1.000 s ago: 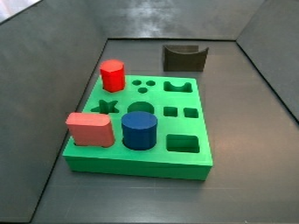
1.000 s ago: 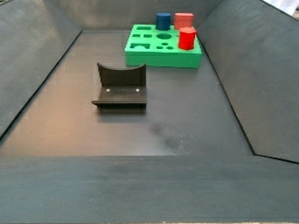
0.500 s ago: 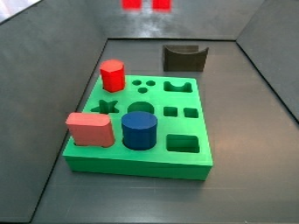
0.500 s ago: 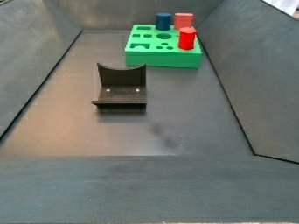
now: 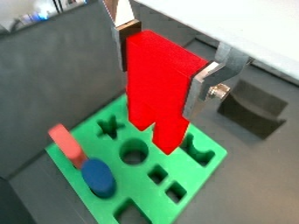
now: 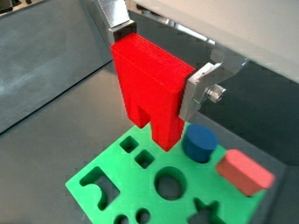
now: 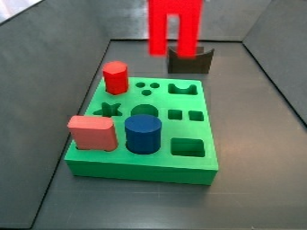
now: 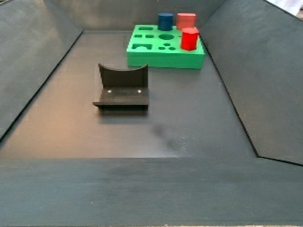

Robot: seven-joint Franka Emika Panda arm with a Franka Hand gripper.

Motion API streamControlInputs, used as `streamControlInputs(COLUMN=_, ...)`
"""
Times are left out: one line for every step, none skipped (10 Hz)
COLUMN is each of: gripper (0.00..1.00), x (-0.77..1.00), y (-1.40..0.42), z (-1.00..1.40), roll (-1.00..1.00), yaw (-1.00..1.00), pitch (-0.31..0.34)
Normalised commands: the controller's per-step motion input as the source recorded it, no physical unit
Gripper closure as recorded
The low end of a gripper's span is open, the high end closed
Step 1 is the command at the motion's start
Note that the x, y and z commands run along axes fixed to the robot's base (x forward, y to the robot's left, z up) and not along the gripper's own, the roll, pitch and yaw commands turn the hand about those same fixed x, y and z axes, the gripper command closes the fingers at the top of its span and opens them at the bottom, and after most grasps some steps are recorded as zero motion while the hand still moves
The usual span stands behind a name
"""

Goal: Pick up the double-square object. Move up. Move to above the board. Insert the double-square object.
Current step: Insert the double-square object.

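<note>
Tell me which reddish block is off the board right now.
The double-square object: bright red, clamped between the gripper's fingers above the board. The red hexagonal prism and salmon-pink block both sit on the board.

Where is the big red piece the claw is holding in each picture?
Wrist view: the double-square object hangs in the middle, between the claw's fingers.
Wrist view: the piece is in the middle again, above the board.
Side view: it hangs at the top edge, behind the board.
Side view: not in it.
Shared landmark: the green board.
</note>
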Motion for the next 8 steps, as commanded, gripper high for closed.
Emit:
streamControlInputs(gripper=1.0, x=0.73, y=-0.15, z=-0.59, roll=0.22, yaw=0.0, pitch=-0.139)
streamControlInputs(gripper=1.0, x=0.72, y=-0.15, z=-0.61, roll=0.22, yaw=0.0, pitch=-0.139)
streamControlInputs(gripper=1.0, x=0.71, y=-0.15, z=-0.63, roll=0.24, yaw=0.0, pitch=-0.131)
streamControlInputs(gripper=1.0, x=0.64, y=-0.11, z=-0.61, roll=0.26, yaw=0.01, pitch=-0.126)
streamControlInputs(gripper=1.0, x=0.39, y=-0.04, z=-0.59, roll=0.28, yaw=0.13, pitch=-0.106)
streamControlInputs(gripper=1.0, x=0.0, y=0.01, z=0.0, roll=0.0, yaw=0.0, pitch=0.0)
streamControlInputs(gripper=1.0, x=-0.02, y=0.0, z=-0.49, roll=0.11, yaw=0.0, pitch=-0.13)
streamControlInputs(gripper=1.0, x=0.0, y=0.0, z=-0.71, roll=0.17, yaw=0.0, pitch=-0.179)
